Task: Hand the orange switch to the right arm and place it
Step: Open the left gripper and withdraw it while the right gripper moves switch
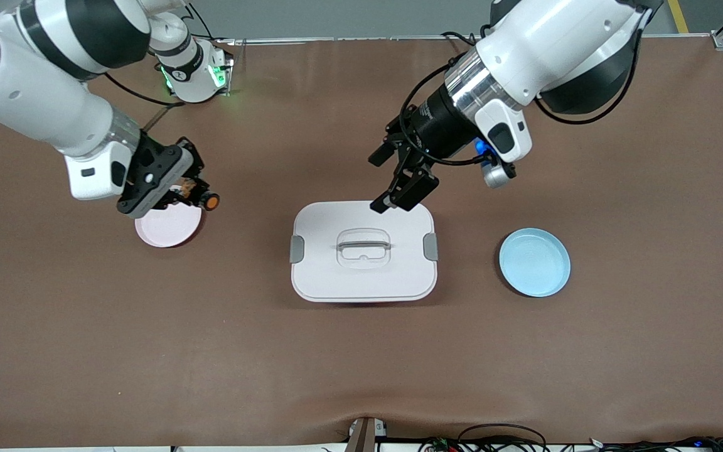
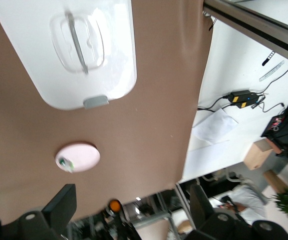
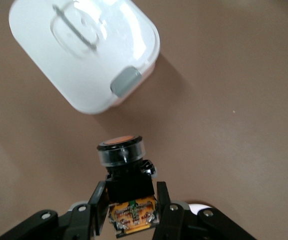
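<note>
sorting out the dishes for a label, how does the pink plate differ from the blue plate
Colour: the round pale pink plate is pink, the round light blue plate blue. Position: the pink plate lies toward the right arm's end of the table, the blue plate toward the left arm's end and nearer the front camera. Cover: the right pincer, shut on the orange switch, hangs over the pink plate; nothing is over the blue plate. Both are round, shallow plates.

Brown table (image 1: 148, 351): white lidded box (image 1: 364, 276) mid-table, pink plate (image 1: 167, 229) toward right arm's end, blue plate (image 1: 535, 262) toward left arm's end.
</note>
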Controlling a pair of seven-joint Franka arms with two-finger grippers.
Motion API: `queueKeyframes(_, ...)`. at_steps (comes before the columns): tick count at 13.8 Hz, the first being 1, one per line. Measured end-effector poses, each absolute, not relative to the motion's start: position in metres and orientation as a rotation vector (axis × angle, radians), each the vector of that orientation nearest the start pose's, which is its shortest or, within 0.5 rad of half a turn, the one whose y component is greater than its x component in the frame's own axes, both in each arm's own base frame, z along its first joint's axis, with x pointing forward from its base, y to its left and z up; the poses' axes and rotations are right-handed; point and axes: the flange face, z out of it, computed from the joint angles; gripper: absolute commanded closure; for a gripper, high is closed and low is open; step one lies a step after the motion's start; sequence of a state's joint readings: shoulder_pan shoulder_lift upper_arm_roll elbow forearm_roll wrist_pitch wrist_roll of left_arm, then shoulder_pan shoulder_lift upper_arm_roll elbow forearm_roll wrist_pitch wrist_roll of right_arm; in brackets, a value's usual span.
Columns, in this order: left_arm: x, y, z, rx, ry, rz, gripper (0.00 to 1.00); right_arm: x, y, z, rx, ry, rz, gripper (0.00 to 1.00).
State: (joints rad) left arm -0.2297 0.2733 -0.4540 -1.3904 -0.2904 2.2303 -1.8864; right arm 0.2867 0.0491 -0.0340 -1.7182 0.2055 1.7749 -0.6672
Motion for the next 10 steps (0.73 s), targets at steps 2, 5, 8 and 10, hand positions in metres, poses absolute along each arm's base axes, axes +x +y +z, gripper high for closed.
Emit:
queueKeyframes(2,0.545,-0.391,0.636,2.081,1.419,-0.198,0.0,0.552,0.135,0.534,-2.65,-1.355,-0.033,1.0)
queueKeyframes(5,0.557,-0.354,0.632,2.284,1.24,-0.142,0.0,0.535,0.095,0.512,-2.579,-1.536,0.002,1.0)
queueKeyframes(8,0.563,-0.316,0.629,2.49,0.977,-0.102,0.0,0.513,0.042,0.469,-2.497,-1.699,-0.033,1.0)
queueKeyframes(10,0.568,-0.288,0.63,2.583,0.833,-0.09,0.0,0.494,0.014,0.428,-2.441,-1.763,-0.013,1.0)
